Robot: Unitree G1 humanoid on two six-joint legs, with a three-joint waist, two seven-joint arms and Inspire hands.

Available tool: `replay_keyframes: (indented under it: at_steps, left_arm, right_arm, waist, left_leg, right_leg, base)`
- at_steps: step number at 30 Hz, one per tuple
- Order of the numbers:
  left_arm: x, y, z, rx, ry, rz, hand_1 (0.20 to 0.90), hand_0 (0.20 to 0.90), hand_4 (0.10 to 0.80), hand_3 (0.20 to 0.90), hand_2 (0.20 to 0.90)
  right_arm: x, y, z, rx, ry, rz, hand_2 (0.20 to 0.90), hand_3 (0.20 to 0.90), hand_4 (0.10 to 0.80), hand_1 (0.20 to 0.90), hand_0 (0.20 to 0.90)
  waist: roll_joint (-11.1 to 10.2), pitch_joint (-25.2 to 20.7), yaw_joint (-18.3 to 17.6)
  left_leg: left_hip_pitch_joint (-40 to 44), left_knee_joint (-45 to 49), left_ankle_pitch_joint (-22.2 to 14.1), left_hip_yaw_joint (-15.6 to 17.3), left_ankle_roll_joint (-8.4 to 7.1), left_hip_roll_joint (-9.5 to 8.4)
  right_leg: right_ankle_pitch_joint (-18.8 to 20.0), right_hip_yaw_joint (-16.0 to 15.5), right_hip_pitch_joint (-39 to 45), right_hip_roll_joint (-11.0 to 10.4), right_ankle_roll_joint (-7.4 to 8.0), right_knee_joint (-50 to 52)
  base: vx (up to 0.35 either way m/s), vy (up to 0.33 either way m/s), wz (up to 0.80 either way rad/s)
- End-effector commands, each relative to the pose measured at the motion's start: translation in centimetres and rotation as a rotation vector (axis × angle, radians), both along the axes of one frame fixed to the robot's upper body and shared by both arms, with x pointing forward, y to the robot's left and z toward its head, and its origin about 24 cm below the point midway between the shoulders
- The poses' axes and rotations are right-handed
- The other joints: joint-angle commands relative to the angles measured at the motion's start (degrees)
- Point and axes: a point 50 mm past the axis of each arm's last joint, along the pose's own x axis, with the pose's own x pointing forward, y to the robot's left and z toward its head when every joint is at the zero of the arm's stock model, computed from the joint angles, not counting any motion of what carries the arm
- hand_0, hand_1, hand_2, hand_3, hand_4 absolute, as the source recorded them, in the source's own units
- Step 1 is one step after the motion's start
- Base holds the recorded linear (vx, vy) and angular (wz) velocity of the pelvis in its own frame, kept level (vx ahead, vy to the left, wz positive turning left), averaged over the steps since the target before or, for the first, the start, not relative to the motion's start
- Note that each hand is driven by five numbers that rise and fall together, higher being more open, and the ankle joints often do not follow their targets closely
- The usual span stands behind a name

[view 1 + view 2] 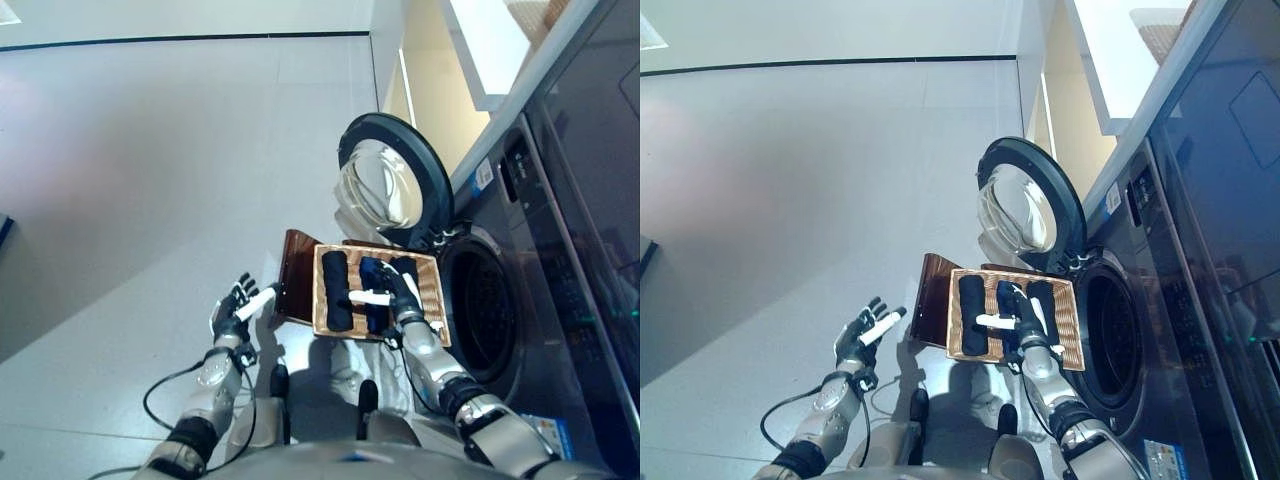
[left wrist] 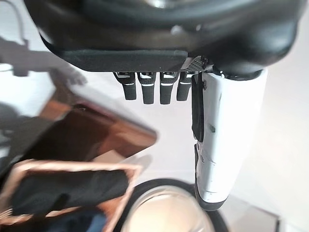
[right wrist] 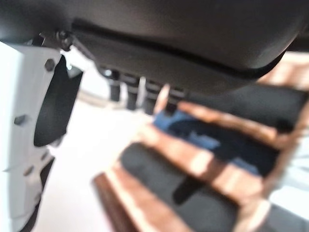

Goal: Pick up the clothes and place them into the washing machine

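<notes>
The right robot hand [image 1: 400, 290] reaches forward over the shallow woven wicker tray [image 1: 431, 283], its dark fingers stretched out straight above the middle of three rolled garments and its white-covered thumb pointing sideways across them; it grasps nothing, and whether the fingertips touch the cloth cannot be told. The left robot hand [image 1: 236, 310] hangs well off to the left of the tray, fingers spread and relaxed, thumb angled toward the tray, empty.

The clothes are all in the tray: a black rolled garment [image 1: 335, 290] on the left, a dark blue rolled garment [image 1: 372, 272] in the middle under the right robot hand, and another black rolled garment [image 1: 407, 266] on the right. The tray rests on a glossy dark brown stand [image 1: 297, 278] whose top juts out on the left.

The floor is pale grey and smooth [image 1: 150, 180]. Just right of the tray stands the dark grey front-loading washing machine [image 1: 560, 250], its round drum opening [image 1: 485, 310] facing the tray's right edge. The round glass door [image 1: 392, 180] is swung wide open beyond the tray's far edge. Wide floor lies open to the left.
</notes>
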Motion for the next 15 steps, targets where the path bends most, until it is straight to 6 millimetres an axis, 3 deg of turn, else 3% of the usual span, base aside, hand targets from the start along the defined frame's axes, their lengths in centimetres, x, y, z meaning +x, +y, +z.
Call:
replay_keyframes:
  at_steps: [1, 7, 11, 15]
  left_arm:
    - [1.7, 0.8, 2.3, 0.025, -0.145, 0.028, 0.9, 0.9, 0.8, 0.9, 0.9]
    - [0.8, 0.8, 1.6, 0.017, -0.117, 0.022, 0.9, 0.9, 0.8, 0.9, 0.9]
    - [0.6, 0.7, 1.2, 0.024, -0.097, 0.007, 0.9, 0.9, 0.8, 0.9, 0.9]
    - [0.6, 0.6, 1.3, 0.028, -0.096, -0.01, 0.9, 0.9, 0.8, 0.9, 0.9]
  right_arm:
    - [3.6, 1.8, 4.2, 0.055, -0.195, 0.03, 0.9, 0.9, 0.8, 0.9, 0.9]
    - [3.3, 1.6, 3.8, 0.043, -0.181, 0.037, 0.9, 0.9, 0.8, 0.9, 0.9]
    - [3.0, 1.1, 3.5, 0.066, -0.171, 0.001, 0.9, 0.9, 0.8, 0.9, 0.9]
    - [3.0, 1.1, 3.6, 0.083, -0.179, -0.007, 0.9, 0.9, 0.8, 0.9, 0.9]
  waist:
    - [-4.2, -4.1, 0.6]
    - [-5.3, -4.5, 1.0]
    - [-6.6, -5.5, 0.6]
    - [-5.8, -4.0, -0.5]
  left_leg:
    - [-9.6, 5.8, 2.8, -1.3, -3.76, 0.41]
    - [-9.6, 6.0, 1.6, -1.0, -2.96, -0.29]
    - [-7.4, 4.6, 0.2, -1.4, -1.78, -2.26]
    - [-3.8, 5.6, -2.4, -1.5, 1.13, -4.71]
  right_leg:
    - [-0.7, 0.4, 7.9, -5.9, 4.48, -0.7]
    - [1.5, -0.4, 8.0, -6.7, 5.56, -1.3]
    - [5.4, -0.8, 7.3, -8.1, 6.62, 2.3]
    - [13.4, 1.0, 2.4, -8.8, 5.0, 15.6]
  base:
    - [0.004, 0.039, -0.01]
    - [0.04, 0.029, -0.01]
    - [0.07, 0.061, 0.01]
    - [0.07, 0.157, 0.08]
